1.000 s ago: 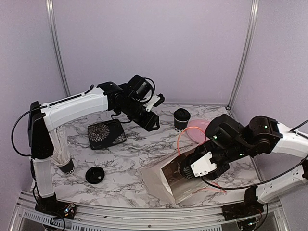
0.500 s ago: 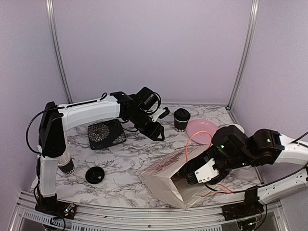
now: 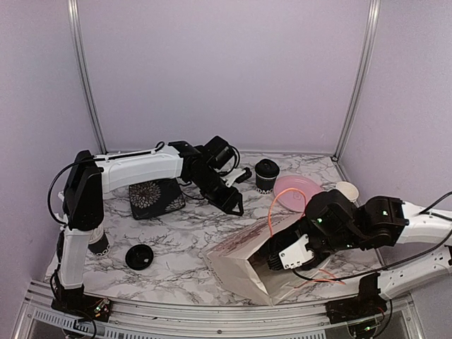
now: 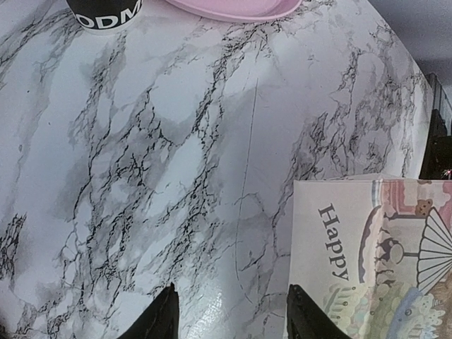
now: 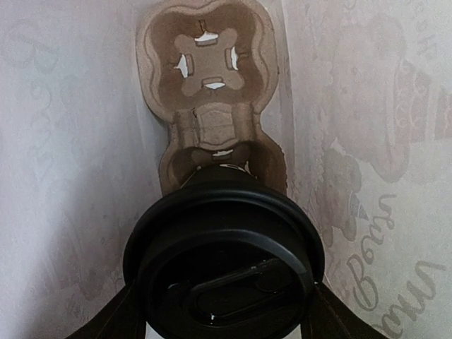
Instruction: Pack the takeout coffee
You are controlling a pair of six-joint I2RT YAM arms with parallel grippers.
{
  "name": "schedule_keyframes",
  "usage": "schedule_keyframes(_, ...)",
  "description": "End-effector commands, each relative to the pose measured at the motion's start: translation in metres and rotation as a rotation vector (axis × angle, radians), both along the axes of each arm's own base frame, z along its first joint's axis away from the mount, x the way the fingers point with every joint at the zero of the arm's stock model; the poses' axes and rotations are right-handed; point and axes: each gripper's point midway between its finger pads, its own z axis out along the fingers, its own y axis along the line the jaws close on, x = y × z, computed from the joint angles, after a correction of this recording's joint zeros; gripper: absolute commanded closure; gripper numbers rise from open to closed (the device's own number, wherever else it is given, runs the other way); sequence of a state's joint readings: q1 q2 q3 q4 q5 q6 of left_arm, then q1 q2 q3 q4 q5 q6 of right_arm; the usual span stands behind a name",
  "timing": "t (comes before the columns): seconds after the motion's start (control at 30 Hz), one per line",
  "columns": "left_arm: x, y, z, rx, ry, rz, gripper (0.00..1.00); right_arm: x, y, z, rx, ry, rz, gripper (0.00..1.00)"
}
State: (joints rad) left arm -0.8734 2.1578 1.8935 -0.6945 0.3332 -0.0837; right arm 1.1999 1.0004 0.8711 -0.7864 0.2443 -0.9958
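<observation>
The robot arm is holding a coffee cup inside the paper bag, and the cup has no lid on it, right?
Not quite. The coffee cup held by the right gripper does have its black lid on; the right wrist view shows it. The rest holds: the cup is inside the paper bag.

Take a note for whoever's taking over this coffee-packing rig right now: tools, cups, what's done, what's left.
Right tool: inside the paper bag, closed on a lidded cup at the near slot of the cup carrier; far slot empty.
Left tool: open, empty, above the table beside the bag.
Second lidded cup stands at the back; a loose lid lies front left.
Done: carrier bagged, first cup about seated.
Left: release it, then pack the second cup.
</observation>
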Motion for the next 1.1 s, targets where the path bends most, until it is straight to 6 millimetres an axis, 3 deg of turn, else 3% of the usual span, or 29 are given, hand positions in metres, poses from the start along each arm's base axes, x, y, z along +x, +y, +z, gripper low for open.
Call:
schedule_keyframes(0.0, -0.013, 0.003, -0.015, 0.028, 0.056, -0.039, 0.47, 0.005, 0.008, 0.006, 0.037, -0.037, -0.007, 0.49)
schedule_keyframes(1.07, -0.027, -0.005, -0.029, 0.001, 0.129, -0.121, 0.48, 0.016, 0.016, -0.022, 0.008, -0.089, -0.002, 0.47)
